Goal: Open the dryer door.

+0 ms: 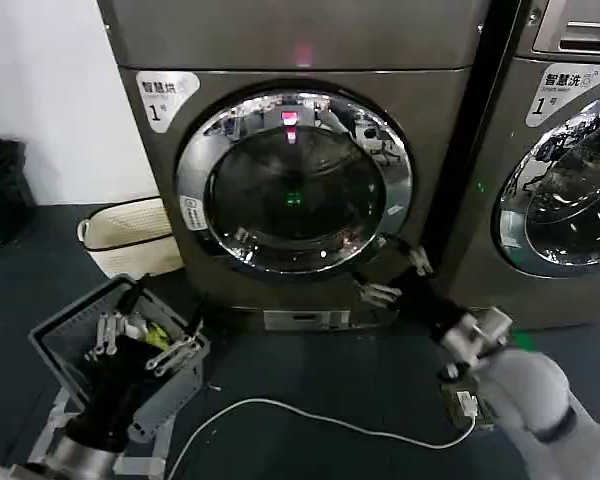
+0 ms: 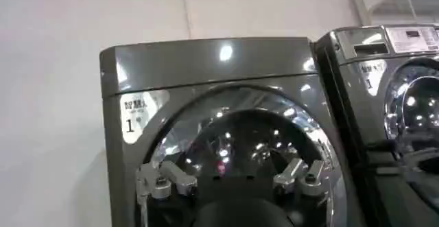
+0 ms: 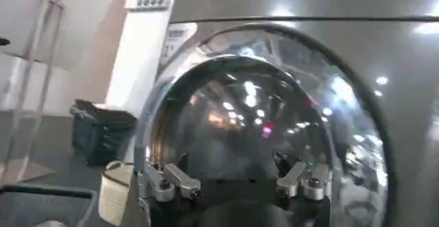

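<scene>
The dryer (image 1: 310, 40) is bronze-grey, with a small pink light on its top panel and a white sticker (image 1: 165, 97) marked 1 at its upper left corner. The dryer door (image 1: 294, 183) has a mirror-chrome ring around dark tinted glass holding pink and green glints. The floor (image 1: 310, 370) is dark, crossed by a white cable (image 1: 310, 413).

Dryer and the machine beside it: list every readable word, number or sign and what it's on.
"1": white corner sticker on the dryer; the Chinese characters above it read 智慧烘.
Small white label on the dryer door chrome ring: too small to read.
White sticker on the neighbouring machine: "1" below the Chinese characters 智慧洗.
Panel print on that machine's top: blurred.
No other text.
</scene>
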